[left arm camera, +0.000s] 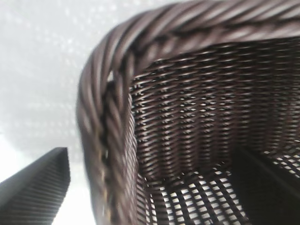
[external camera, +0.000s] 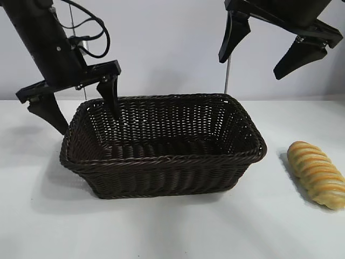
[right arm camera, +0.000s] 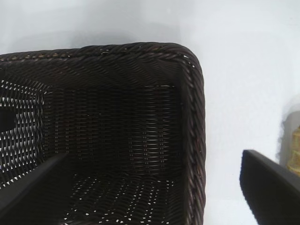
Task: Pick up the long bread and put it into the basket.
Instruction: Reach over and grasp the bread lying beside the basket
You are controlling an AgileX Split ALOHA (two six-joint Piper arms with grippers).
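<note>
The long bread, golden-yellow with browner twisted stripes, lies on the white table right of the basket; a sliver of it shows in the right wrist view. The dark brown wicker basket stands mid-table and is empty. My left gripper is open and straddles the basket's left end wall, one finger outside, one inside. My right gripper is open and empty, high above the basket's right end.
The white table runs to the front and both sides. A thin upright rod stands behind the basket's far right corner. A plain pale wall is behind.
</note>
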